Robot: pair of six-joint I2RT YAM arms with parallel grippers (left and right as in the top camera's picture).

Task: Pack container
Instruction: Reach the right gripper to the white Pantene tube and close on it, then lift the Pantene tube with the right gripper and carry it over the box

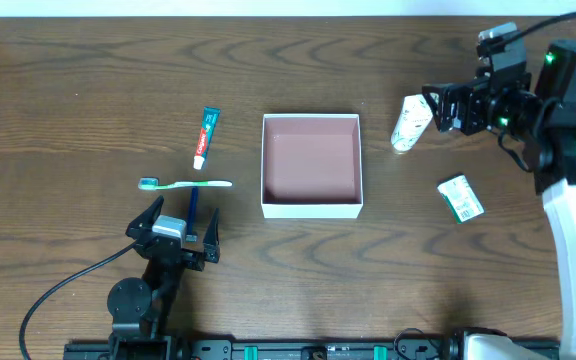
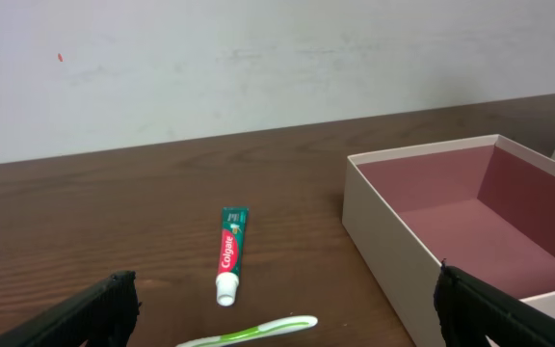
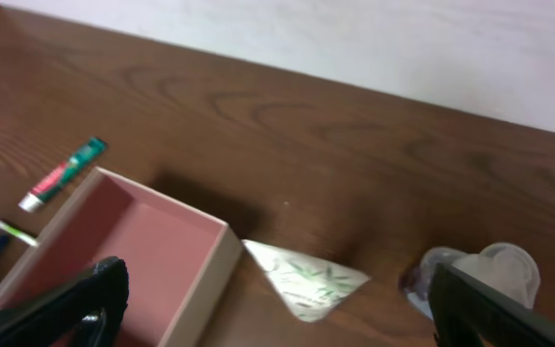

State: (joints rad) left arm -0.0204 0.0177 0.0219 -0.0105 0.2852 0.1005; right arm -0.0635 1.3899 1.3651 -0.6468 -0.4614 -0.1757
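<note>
Looks like a robot lab bench. Dark wood-grain table (image 1: 68,80) against a bare white wall (image 2: 258,58). Left arm (image 1: 136,296) and right arm (image 1: 568,90) are mounted at it, a black cable (image 1: 58,290) lies loose across the top, and a mounting rail (image 1: 318,350) runs along the near edge. Toothpaste (image 1: 206,136), toothbrush (image 1: 188,184) and box (image 1: 311,208) lie spaced apart on the bare wood.

Container (image 1: 311,208) central; toothpaste (image 1: 206,137) behind toothbrush (image 1: 185,184) on its left; tube (image 1: 411,122), packet (image 1: 460,197) on its right.
</note>
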